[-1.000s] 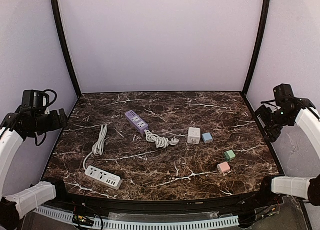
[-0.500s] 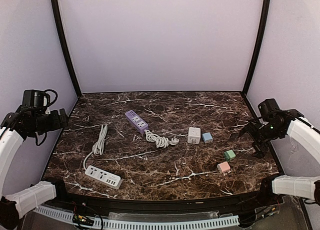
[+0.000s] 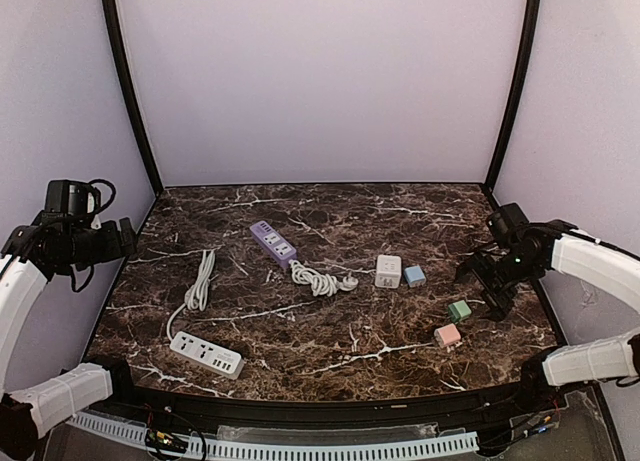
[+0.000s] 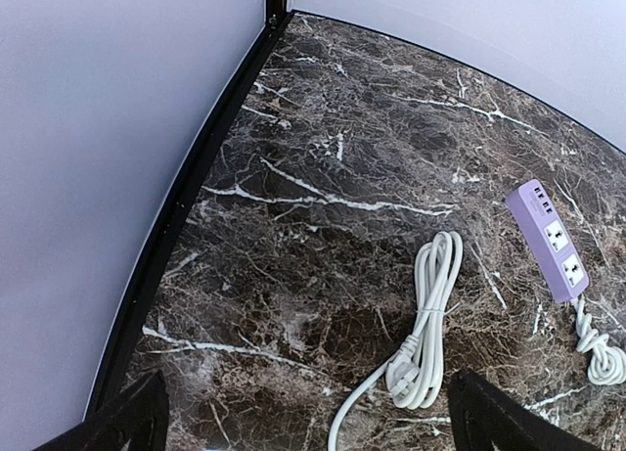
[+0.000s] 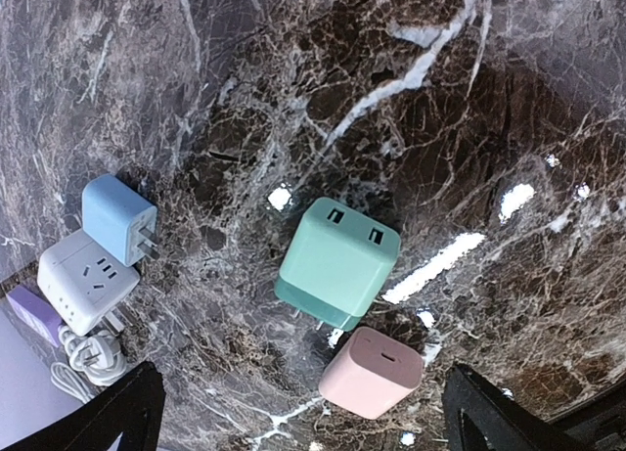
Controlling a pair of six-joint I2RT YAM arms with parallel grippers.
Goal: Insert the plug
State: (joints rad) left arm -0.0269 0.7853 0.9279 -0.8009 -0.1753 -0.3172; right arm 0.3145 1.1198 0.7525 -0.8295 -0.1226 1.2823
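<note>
The right gripper [image 3: 487, 284] hangs wide open and empty, the green plug [image 5: 337, 263] just ahead, in line between its fingers, the pink plug [image 5: 372, 373] beside that; the left gripper [image 3: 122, 238] gapes too, a coiled white cord [image 4: 430, 319] ahead of it

Green plug [image 5: 337, 260] and pink plug [image 5: 372, 371] lie together near the table's [image 3: 350, 211] right edge. Blue plug [image 3: 414, 276] sits beside a white cube socket [image 3: 388, 271] mid-table. Purple power strip [image 3: 273, 242] lies diagonally toward the far edge.
</note>
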